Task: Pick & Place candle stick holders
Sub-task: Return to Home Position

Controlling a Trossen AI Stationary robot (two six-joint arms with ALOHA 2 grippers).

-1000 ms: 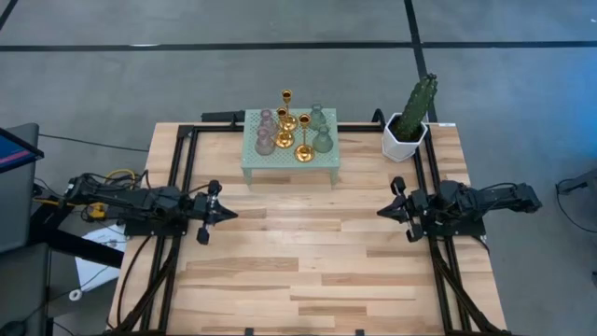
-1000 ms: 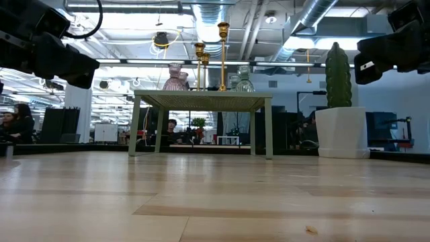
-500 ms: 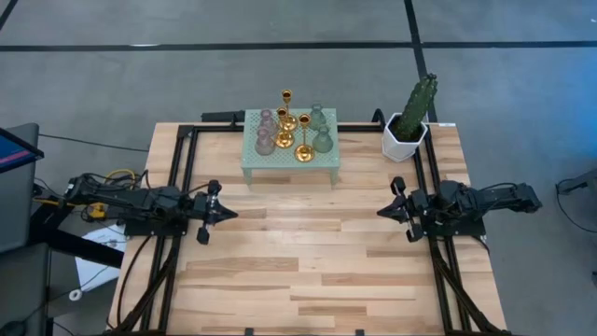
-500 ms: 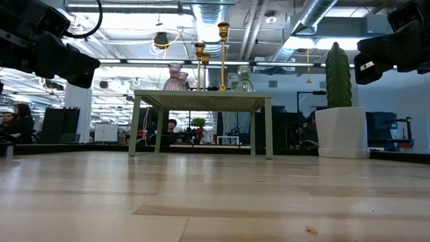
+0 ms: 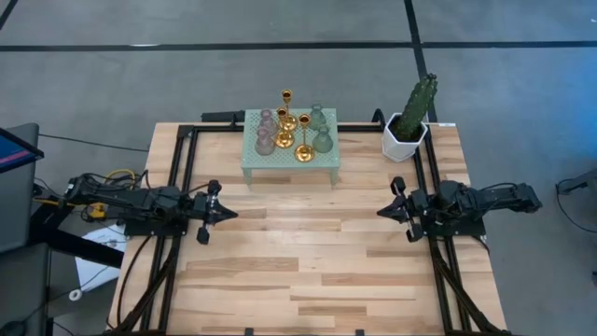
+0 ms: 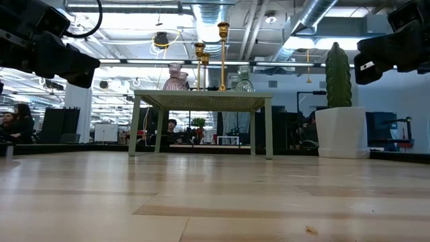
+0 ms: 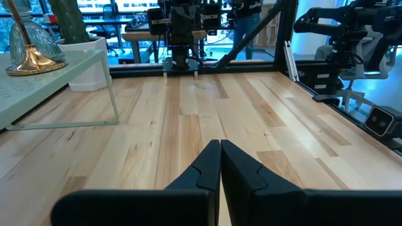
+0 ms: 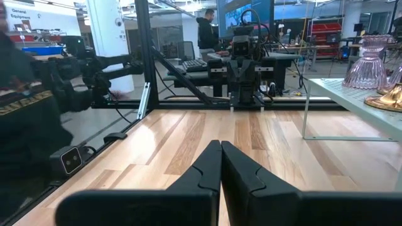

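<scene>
Several candle stick holders (image 5: 294, 131) stand by their bases on a mint green perforated stand (image 5: 289, 161) at the table's far middle: gold ones with thin stems (image 6: 222, 57), pink ones (image 5: 266, 138) and sage green ones (image 5: 322, 138). My left gripper (image 5: 231, 214) is shut and held level above the table's left side, well short of the stand. My right gripper (image 5: 381, 212) is shut and level at the right side, facing it. In the wrist views both pairs of fingers (image 7: 220, 164) (image 8: 220, 164) meet with nothing between them.
A cactus in a white pot (image 5: 409, 126) stands at the far right corner. Black frame rails (image 5: 177, 187) run along the table's left and right sides. Bare wood (image 5: 308, 261) spreads between the grippers and toward the near edge. People show in the room beyond.
</scene>
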